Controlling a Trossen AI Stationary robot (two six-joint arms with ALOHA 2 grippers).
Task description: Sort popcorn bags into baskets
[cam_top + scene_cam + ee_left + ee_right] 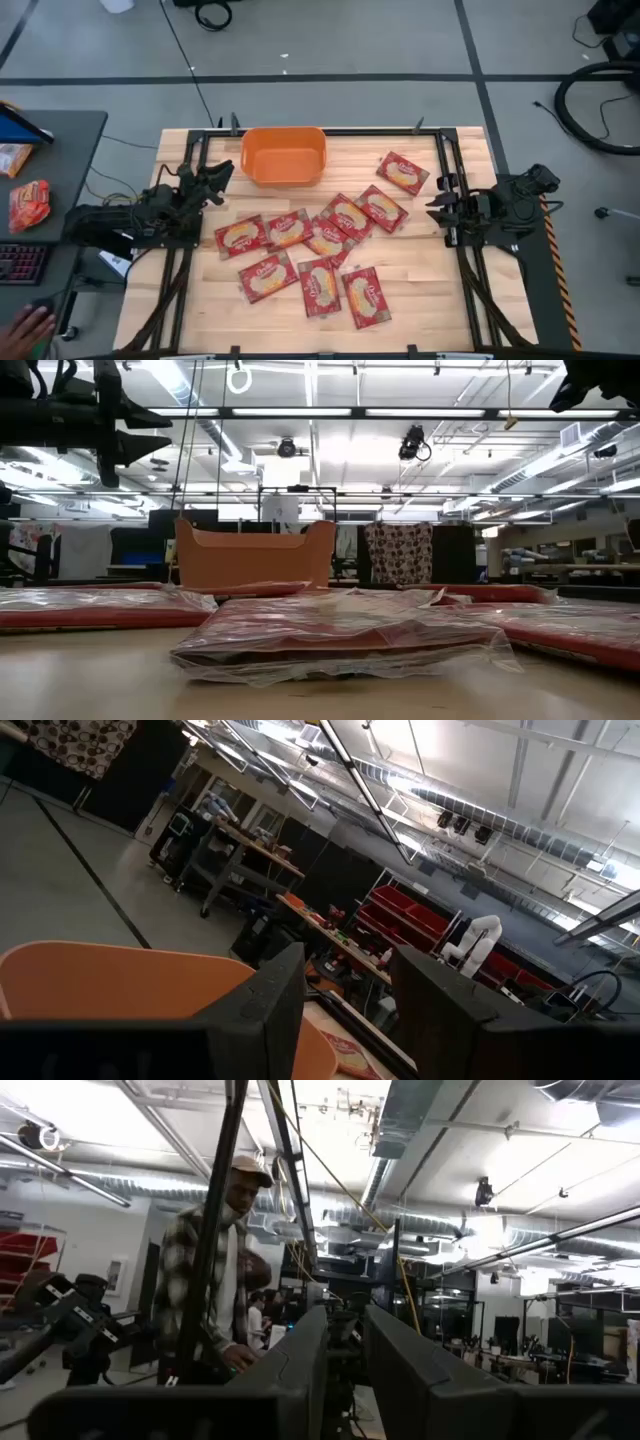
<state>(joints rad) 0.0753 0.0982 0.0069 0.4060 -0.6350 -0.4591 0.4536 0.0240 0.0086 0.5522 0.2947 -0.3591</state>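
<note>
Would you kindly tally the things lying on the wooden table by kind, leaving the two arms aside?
Red popcorn bags: 9, all loose on the wood, none in the tub
Orange basket: 1, with nothing seen in it
Total: 10

In the high view, the orange plastic rectangular tub [284, 155] sits at upper centre of the wooden bench [420, 280]. Below it, the flat red popcorn packets [312, 252] lie clustered across the middle, several overlapping. One separate red packet [403, 172] lies apart toward the upper right. The left claw [222, 176] hangs just left of the tub; the right claw [436, 204] waits at the bench's right edge.
</note>
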